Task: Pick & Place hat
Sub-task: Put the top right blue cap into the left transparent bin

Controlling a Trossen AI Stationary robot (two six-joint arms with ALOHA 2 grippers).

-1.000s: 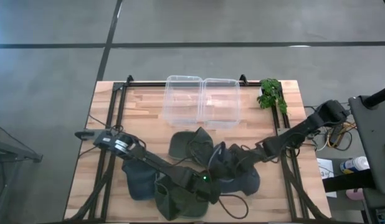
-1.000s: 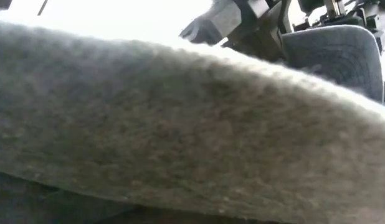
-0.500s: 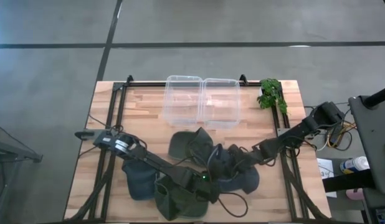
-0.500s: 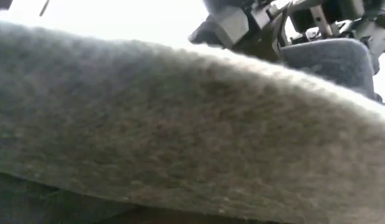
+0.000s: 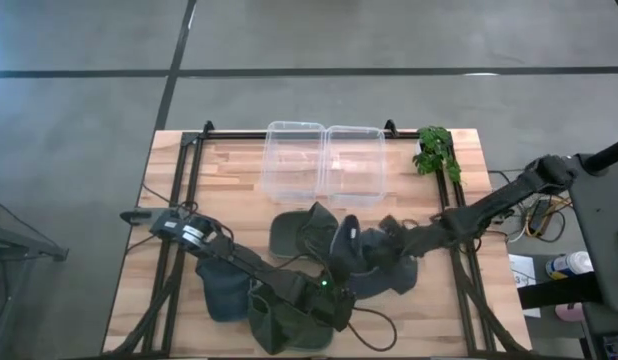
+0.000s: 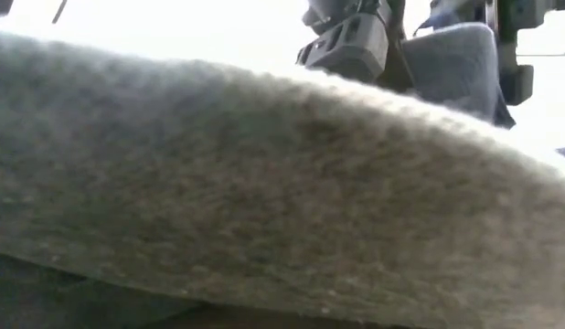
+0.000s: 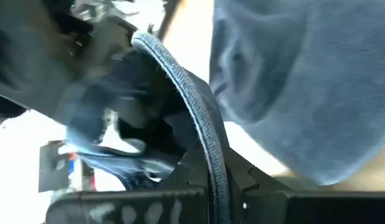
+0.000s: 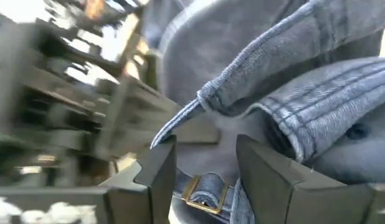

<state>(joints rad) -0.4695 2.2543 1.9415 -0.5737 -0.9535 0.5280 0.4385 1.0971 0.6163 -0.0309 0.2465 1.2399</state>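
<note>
A blue denim hat (image 5: 384, 270) (image 5: 351, 240) sits crumpled near the table's middle, raised beside my right gripper. In the low view the hat (image 6: 456, 64) shows above a grey hat. My right gripper (image 8: 205, 168) is part open around it, and denim folds (image 8: 317, 93) fill its wrist view. My left gripper (image 5: 334, 298) is raised at the near middle, above dark hats. In its wrist view (image 7: 214, 186) it is shut on the blue hat's edge. My right gripper has the blue hat's back opening between its two fingers (image 8: 156, 171), with the strap and brass buckle (image 8: 205, 188) in the gap. It comes in from the table's right, slanting down. The hat bunches around the fingers; I cannot tell whether it is clear of the table. My left gripper pinches the corded edge of the same blue hat, which runs straight down into the narrow gap between the fingers. The fingers reach in from the table's left. The hat is held between my grippers.
Two clear containers (image 5: 294, 160) (image 5: 354, 165) stand side by side at the far middle, with a green plant (image 5: 436, 150) at the far right. More hats lie about: a dark one (image 5: 299, 232), a navy one (image 5: 224, 290) and an olive one (image 5: 284, 325). A grey hat (image 6: 264, 201) blocks most of the low view.
My right gripper has moved slightly toward the table's far edge and risen. It drew the blue hat with it, and the hat has gone from lying spread out to bunched and raised.
</note>
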